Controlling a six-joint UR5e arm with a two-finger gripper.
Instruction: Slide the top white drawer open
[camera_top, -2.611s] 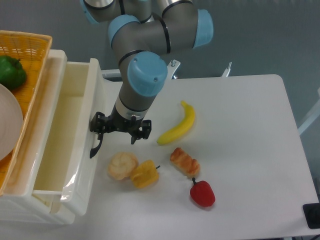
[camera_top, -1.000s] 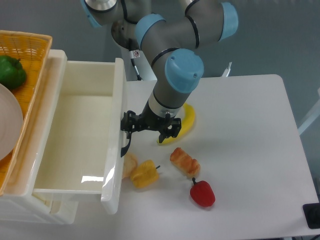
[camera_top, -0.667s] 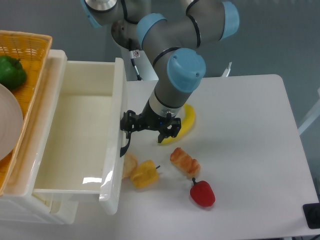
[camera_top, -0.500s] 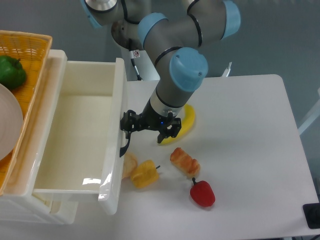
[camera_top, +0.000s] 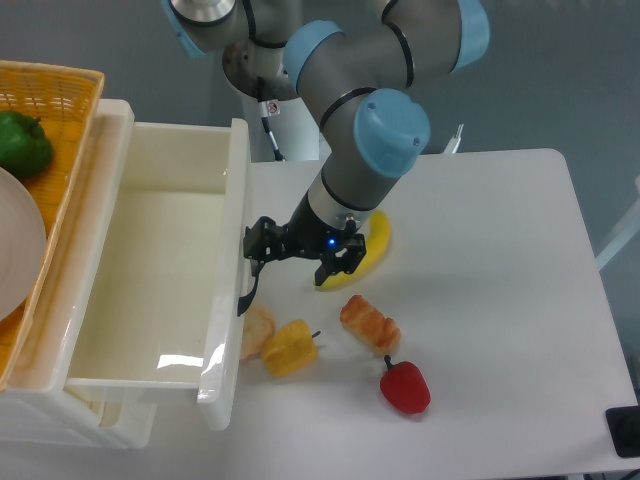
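Drawer (camera_top: 150, 290) stands pulled well out from the cabinet at the left edge of the worktop (camera_top: 500, 300), its deep cream tray bare inside and its front panel overhanging a bun (camera_top: 259, 326) beside a yellow pepper (camera_top: 289, 346). We judge it a light, stiff, glossy plastic shell, slick on its flat faces, so the only sound hold is the curved black handle (camera_top: 246, 285) on the front, taken near its middle and drawn straight along the slide. The tool (camera_top: 296, 252) sits just right of the handle with its fingers spread, one of them at or behind the handle, and we cannot tell whether they touch.
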